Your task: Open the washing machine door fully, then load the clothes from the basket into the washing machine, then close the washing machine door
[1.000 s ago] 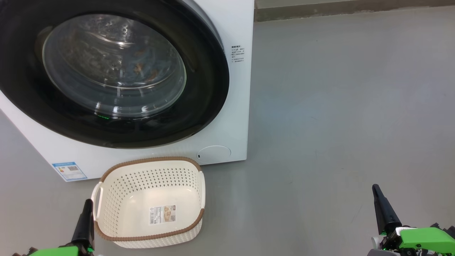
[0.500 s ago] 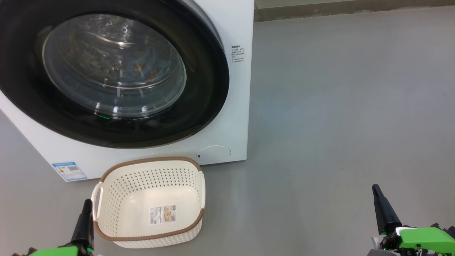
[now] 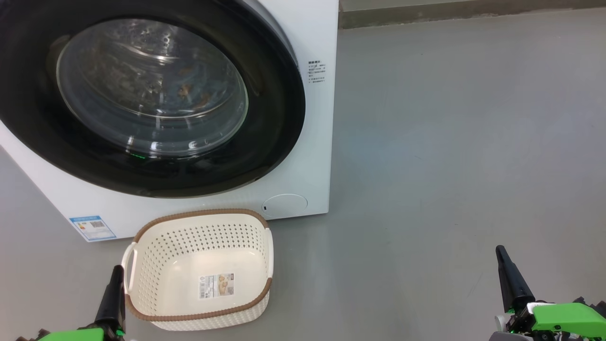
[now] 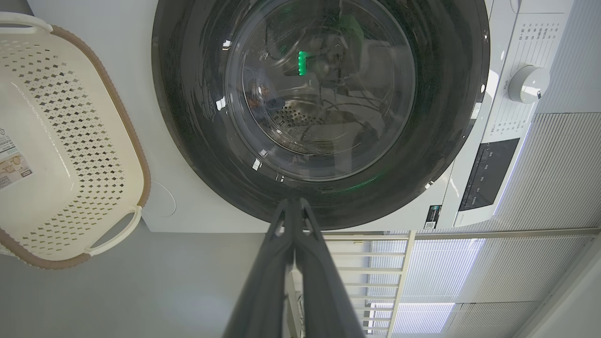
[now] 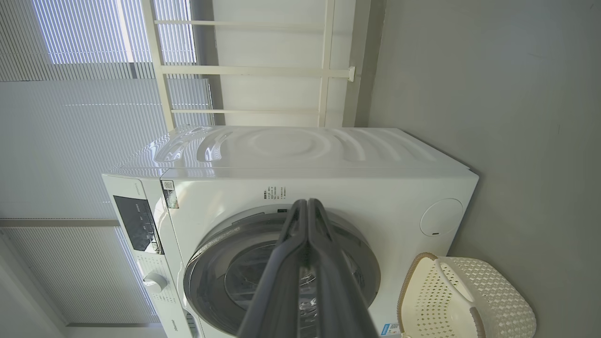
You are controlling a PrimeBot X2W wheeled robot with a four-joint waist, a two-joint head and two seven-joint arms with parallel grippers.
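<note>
The washing machine [image 3: 310, 142] stands at the upper left, and its glossy black door [image 3: 270, 142] sits flush against the front. Through the glass I glimpse the clothes [image 3: 189, 92], blue with orange-brown patches, lying in the drum. On the floor in front, the cream basket [image 3: 156, 284] holds nothing but its label sticker. My left gripper [image 3: 113, 293] is shut beside the basket's left handle, holding nothing. My right gripper [image 3: 509, 279] is shut low at the right, well away from the machine. The door [image 4: 197, 141] and the left gripper [image 4: 293, 203] appear again in the left wrist view, the machine [image 5: 328, 188] and the right gripper [image 5: 307, 203] in the right wrist view.
Grey floor [image 3: 450, 166] spreads out to the machine's right. A skirting strip [image 3: 473, 14] runs along the back wall. Beside the door are a control panel [image 4: 488, 173] and a dial [image 4: 528, 84]. A white rail frame [image 5: 263, 70] and blinds stand behind the machine.
</note>
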